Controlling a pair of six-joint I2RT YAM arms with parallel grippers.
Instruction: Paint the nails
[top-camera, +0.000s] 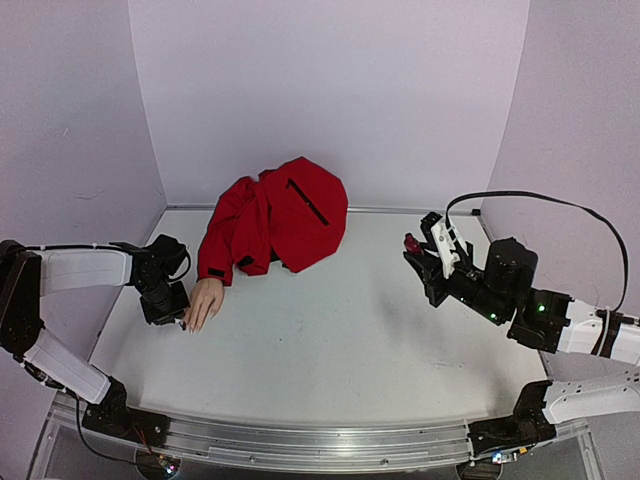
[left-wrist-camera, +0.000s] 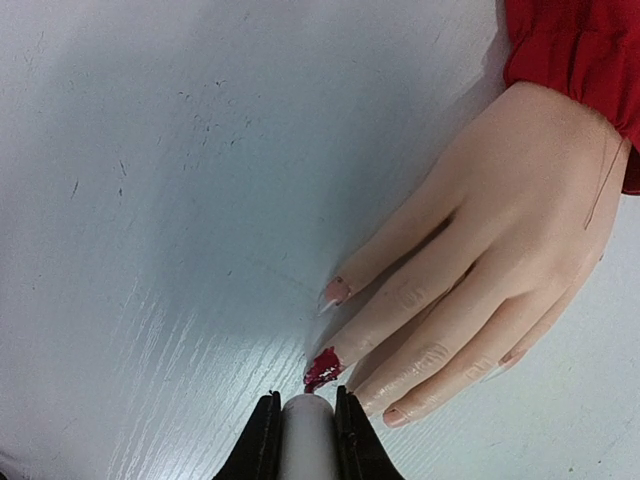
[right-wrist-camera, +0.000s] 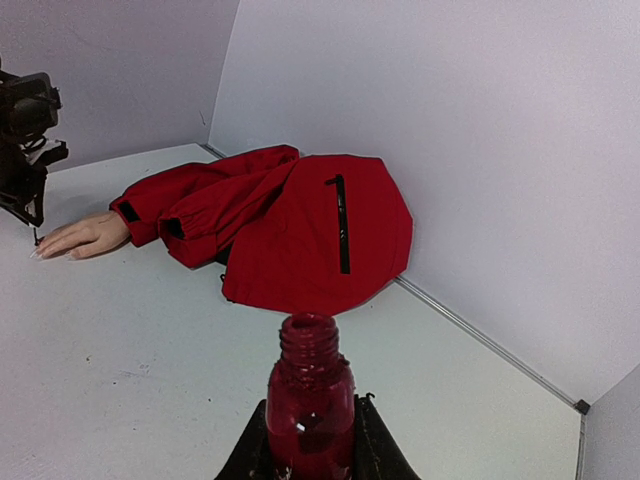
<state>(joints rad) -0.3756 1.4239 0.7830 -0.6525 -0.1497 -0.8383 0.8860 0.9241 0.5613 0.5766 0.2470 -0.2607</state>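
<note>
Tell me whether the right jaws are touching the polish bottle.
Touching. The right wrist view shows the open red bottle clamped upright between the right gripper's jaws, pressed against both sides.

L arm reached in from the left edge, wrist bent down, left gripper (top-camera: 178, 318) low at the table, jaws clamped on a white cylinder (left-wrist-camera: 306, 432). R arm reached in from the right edge, right gripper (top-camera: 418, 256) raised off the table, jaws clamped on an uncapped red bottle (right-wrist-camera: 310, 400).

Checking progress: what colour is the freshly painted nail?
Dark red painted nail, clearest in the left wrist view.
</note>
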